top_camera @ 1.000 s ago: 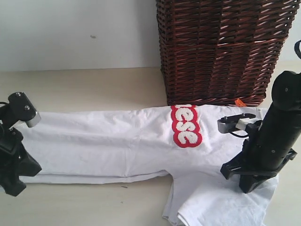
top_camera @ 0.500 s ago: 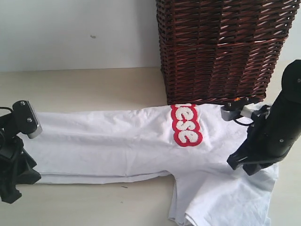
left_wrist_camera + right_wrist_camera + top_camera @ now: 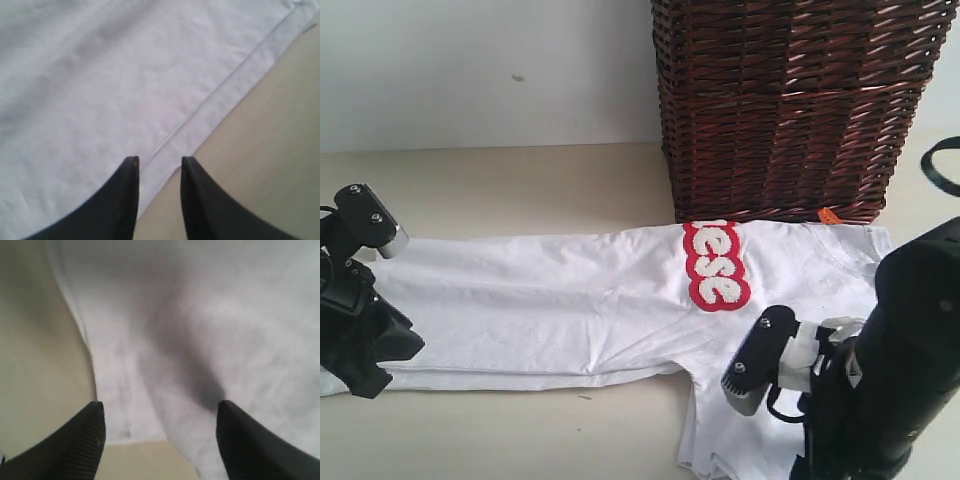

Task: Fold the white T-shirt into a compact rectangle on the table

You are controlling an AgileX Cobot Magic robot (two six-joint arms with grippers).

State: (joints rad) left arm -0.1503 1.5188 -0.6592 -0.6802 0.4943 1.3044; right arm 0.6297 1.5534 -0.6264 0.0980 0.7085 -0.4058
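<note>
The table (image 3: 520,185) lies bare between the wall (image 3: 470,60) and the far edge of the T-shirt (image 3: 550,300). A narrower bare strip runs along the shirt's near edge. To the right, a dark wicker basket (image 3: 790,110) stands at the back, its base meeting the shirt's far edge just above the red lettering (image 3: 713,268).

The shirt lies flat as a long band across the table, and two layers show along its near edge. At its right end a further part spreads toward the front of the table. The cloth is smooth, with faint creases.

The left gripper (image 3: 160,160) sits at the shirt's left end, over the hem where the cloth meets the table. Its jaws are a narrow gap apart with nothing between them. The right gripper (image 3: 160,405) is over the front right part of the shirt, at the cloth's edge. Its jaws are spread wide and hold nothing.
</note>
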